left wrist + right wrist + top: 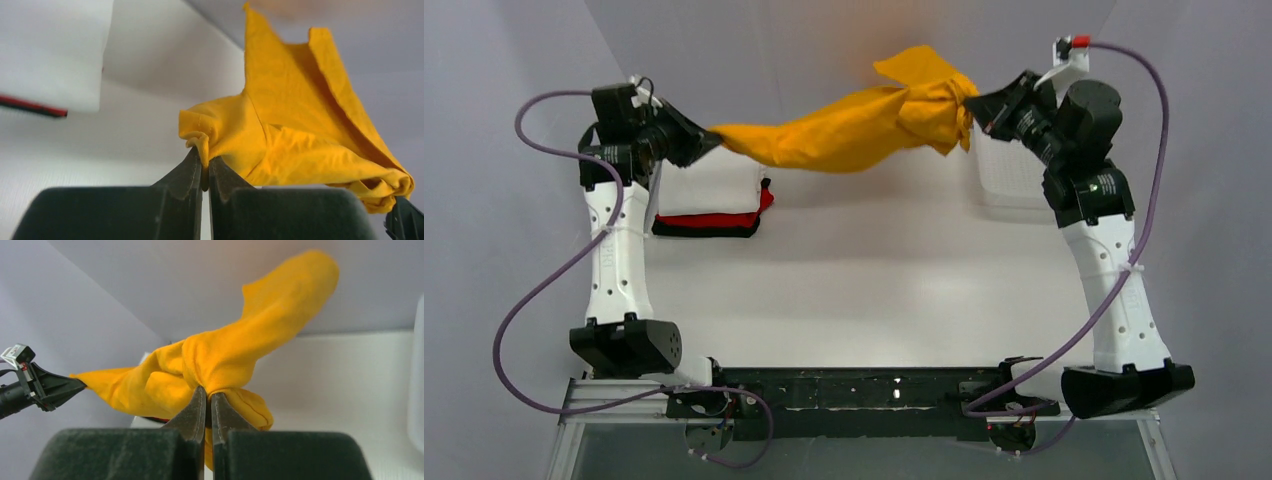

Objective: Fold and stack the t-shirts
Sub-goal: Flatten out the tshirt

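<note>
Above desk (874, 290), mid-air: orange t-shirt (844, 135) hangs bunched between my two tools | left tool (714, 135) clenched on a hem edge; right tool (972, 105) clenched on a wadded clump | folded stack (709, 195) lies rear-left on desk | step: opening shirt out; next, I reckon, needs cleaner corner grips, then lowering flat

The right gripper (205, 402) pinches a bunched fold of the orange t-shirt (235, 350), its jaws nearly together. The cloth stretches left through the air to the left gripper (80, 386), which grips its far end. Another end sticks up to the right.
</note>
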